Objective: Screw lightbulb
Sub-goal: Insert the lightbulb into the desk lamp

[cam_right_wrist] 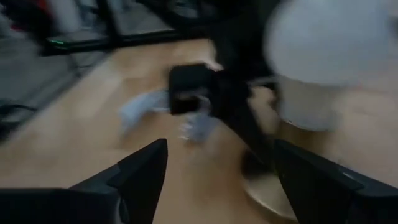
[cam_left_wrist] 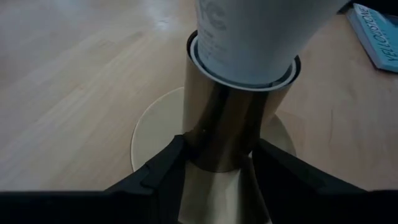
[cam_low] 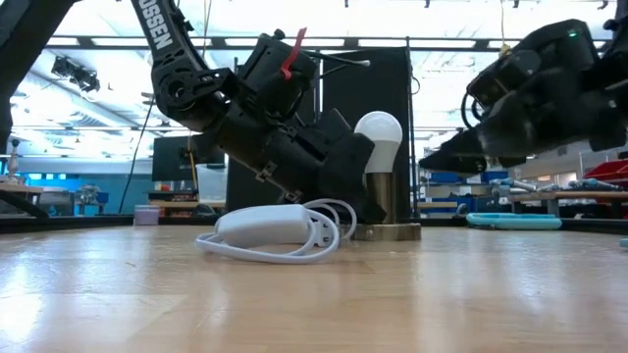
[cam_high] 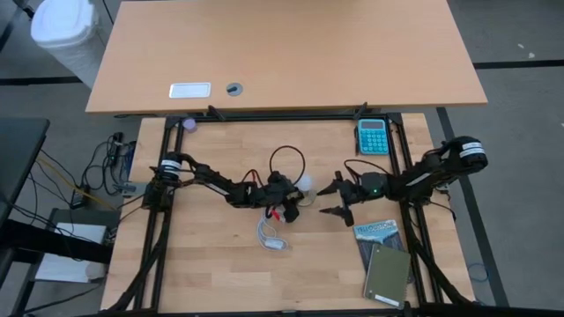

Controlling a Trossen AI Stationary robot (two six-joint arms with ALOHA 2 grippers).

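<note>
Bright, even overhead light; one view badly smeared.
Ceiling strips glare behind the table (cam_low: 314, 294); the right wrist view is blurred, perhaps by motion; shadows stay soft.

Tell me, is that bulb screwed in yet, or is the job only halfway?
The lightbulb already sits upright in the brass socket. The left gripper clamps that socket. The right gripper is open beside the bulb, not touching it. How tightly the bulb is screwed in cannot be seen, so turning may remain.
</note>
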